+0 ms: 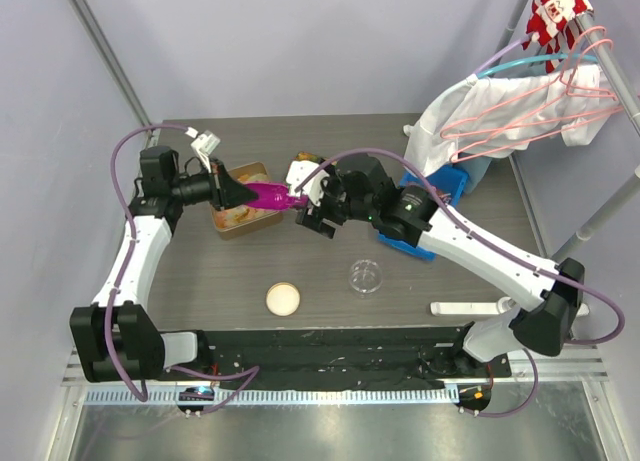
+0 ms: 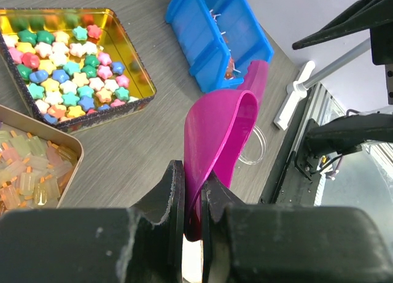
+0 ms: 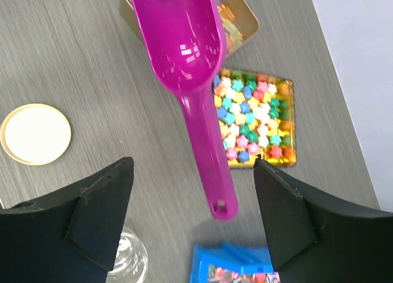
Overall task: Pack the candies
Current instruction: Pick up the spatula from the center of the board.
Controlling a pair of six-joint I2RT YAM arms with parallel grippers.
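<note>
The candies (image 2: 24, 172) are pale, yellow and orange gummy pieces in a tan tin (image 1: 245, 218), at the left edge of the left wrist view. My left gripper (image 2: 193, 185) is shut on the rim of a magenta scoop (image 2: 224, 129) and holds it above the table beside the tin. In the right wrist view the scoop (image 3: 184, 43) looks empty; its handle points toward my right gripper (image 3: 193, 191), which is open, one finger on each side of the handle end, not touching it. In the top view the left gripper (image 1: 240, 193) and right gripper (image 1: 308, 207) face each other across the scoop (image 1: 268, 195).
A gold tray of coloured star candies (image 2: 67, 62) lies to the right of the tin. A blue bin (image 1: 440, 186) sits at the right. A clear glass dish (image 1: 366, 276), a round cream lid (image 1: 283, 299) and the white foot of the clothes rack lie nearer the front. Clothes hang at back right.
</note>
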